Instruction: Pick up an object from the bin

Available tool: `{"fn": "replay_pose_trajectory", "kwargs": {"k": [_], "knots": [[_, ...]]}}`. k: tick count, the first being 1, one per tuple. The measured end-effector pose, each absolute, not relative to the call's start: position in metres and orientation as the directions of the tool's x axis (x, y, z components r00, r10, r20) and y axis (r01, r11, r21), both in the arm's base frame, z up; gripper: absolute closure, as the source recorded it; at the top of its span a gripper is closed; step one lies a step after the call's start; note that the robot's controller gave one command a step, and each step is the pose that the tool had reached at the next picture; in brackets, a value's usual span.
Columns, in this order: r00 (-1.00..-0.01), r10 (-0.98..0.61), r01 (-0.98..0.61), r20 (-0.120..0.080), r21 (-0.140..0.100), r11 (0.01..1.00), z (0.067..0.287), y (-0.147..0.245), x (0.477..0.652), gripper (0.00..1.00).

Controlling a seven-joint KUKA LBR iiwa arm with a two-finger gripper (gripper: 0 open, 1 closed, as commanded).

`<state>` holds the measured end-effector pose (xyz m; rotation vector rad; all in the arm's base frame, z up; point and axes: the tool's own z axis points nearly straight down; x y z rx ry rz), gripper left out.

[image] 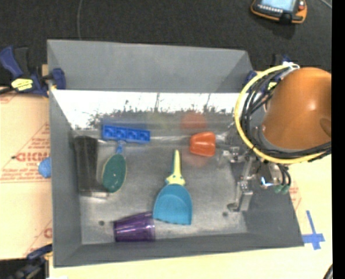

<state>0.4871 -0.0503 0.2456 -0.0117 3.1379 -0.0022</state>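
Bin [149, 68], as we count it: black tumbler [85, 164] by the left wall; green spoon [113, 173] beside it; blue brick [126, 133] at the back; purple cup [135, 226] lying near the front; blue scoop [173, 205], centre; orange cup [202, 144], back. Gripper [238, 205] low over bare floor at right, nothing seen in it; spread or closed, we cannot tell. Step, in our judgement: approach. Next it must centre on a thing, scoop or orange cup being nearest.

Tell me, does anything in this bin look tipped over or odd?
Two cups lie on their sides: the purple cup by the front wall and the orange cup near the back. Nothing looks spilled or broken.
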Motion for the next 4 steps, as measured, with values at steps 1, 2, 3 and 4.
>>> {"fn": "replay_pose_trajectory", "kwargs": {"k": [1, 2, 3, 4], "knots": [[-1.0, -0.008, -0.008, -0.004, -0.001, 1.0, 0.246, -0.05, 0.487, 0.0], [-0.989, 0.145, 0.145, -0.003, 0.001, 0.989, 0.196, 0.001, 0.501, 0.0], [-0.987, -0.159, -0.159, -0.013, -0.008, 0.987, 0.199, -0.088, 0.6, 0.0], [-0.995, 0.103, 0.103, 0.001, 0.002, 0.995, 0.152, 0.003, 0.474, 0.0]]}}
